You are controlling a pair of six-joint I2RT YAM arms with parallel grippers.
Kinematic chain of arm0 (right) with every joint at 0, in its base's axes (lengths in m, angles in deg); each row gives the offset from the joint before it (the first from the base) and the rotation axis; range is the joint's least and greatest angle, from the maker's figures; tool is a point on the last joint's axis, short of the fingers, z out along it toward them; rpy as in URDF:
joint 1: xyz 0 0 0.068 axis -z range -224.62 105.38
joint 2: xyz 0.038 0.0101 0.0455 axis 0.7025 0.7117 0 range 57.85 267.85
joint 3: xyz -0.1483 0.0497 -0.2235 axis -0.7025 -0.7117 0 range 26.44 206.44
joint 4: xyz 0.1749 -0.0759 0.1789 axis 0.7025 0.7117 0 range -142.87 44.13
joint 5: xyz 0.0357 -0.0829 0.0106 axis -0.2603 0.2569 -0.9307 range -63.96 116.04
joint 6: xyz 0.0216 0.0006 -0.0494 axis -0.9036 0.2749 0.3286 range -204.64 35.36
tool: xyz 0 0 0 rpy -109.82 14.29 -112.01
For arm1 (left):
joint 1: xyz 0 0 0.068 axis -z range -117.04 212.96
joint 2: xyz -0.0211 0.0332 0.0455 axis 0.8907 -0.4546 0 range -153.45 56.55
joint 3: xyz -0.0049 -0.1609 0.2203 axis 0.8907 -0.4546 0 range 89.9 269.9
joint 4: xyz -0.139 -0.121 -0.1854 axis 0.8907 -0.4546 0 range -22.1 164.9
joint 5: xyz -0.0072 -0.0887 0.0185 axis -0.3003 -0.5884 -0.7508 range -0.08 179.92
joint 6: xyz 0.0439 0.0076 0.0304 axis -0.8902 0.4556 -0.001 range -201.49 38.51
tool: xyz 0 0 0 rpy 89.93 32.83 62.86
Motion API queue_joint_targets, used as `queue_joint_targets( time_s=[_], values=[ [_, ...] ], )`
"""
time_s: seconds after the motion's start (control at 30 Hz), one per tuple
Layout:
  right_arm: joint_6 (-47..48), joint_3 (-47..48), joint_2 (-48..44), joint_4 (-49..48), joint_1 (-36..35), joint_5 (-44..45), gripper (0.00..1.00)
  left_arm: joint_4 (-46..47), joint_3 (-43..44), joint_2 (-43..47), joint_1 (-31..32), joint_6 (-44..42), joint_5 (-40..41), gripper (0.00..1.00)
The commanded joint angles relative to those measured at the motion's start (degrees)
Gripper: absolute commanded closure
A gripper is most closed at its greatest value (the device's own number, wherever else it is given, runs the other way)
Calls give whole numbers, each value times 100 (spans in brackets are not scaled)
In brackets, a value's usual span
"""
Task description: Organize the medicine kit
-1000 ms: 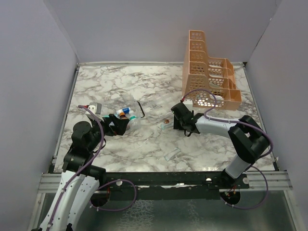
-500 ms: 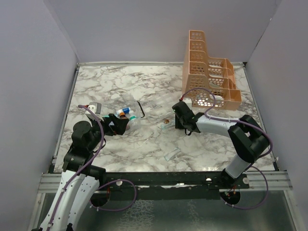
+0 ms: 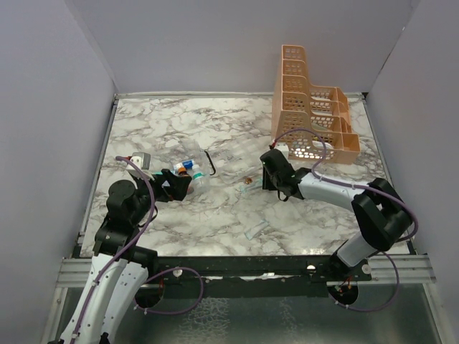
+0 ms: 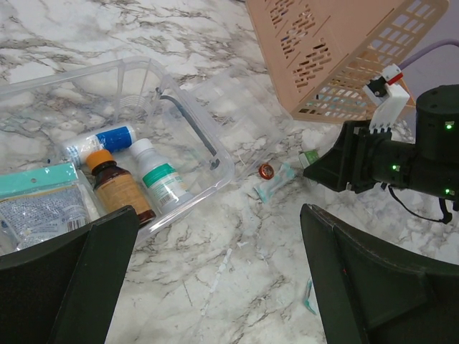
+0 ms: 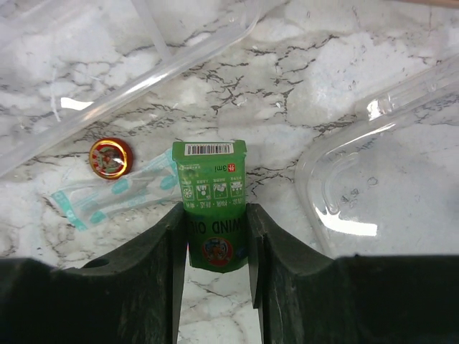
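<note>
The medicine kit (image 4: pixel 143 68) (image 3: pixel 195 174) is a clear box with a black handle (image 4: pixel 192 130). It lies open at the left and holds a brown bottle (image 4: pixel 118 188), a white bottle (image 4: pixel 161 183), a blue-and-white roll (image 4: pixel 100 141) and a teal packet (image 4: pixel 39 208). My left gripper (image 4: pixel 219 236) (image 3: pixel 176 188) hovers open beside the kit, with only bare marble between its fingers. My right gripper (image 5: pixel 213 236) (image 3: pixel 267 175) is shut on a small green box (image 5: pixel 211 201) (image 4: pixel 310 155) at mid-table, pressing both of its sides.
A round red tin (image 5: pixel 110 157) (image 4: pixel 267 170) and a teal sachet (image 5: pixel 107 195) (image 4: pixel 276 183) lie just left of the green box. Another sachet (image 3: pixel 254 231) lies nearer the front. The orange rack (image 3: pixel 308 107) stands back right, and a clear plastic piece (image 5: pixel 387 172) lies right of my right gripper.
My right gripper's jaws have closed in on the green box, and that arm has shifted slightly. The left arm has not moved.
</note>
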Motion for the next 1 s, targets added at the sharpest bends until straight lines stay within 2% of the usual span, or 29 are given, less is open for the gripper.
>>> queue_joint_targets(
  time_s=[0.0, 0.33, 0.47, 0.67, 0.97],
  values=[
    [27, 236, -392, -1, 36, -55, 65, 68, 115, -16, -35, -48, 23, 1],
    [-1259, 1321, 172, 132, 4, -266, 63, 91, 106, -16, -86, -33, -20, 1],
    [-2012, 1798, 564, 207, -281, 166, 63, 85, 102, 0, -97, -37, -28, 1],
    [-3851, 2603, 1195, 1243, -824, 1591, 63, 96, 106, 58, -97, -50, -93, 1],
    [-5994, 3254, 1911, 2478, -945, 1821, 64, 81, 98, 214, -89, -53, -55, 1]
  ],
)
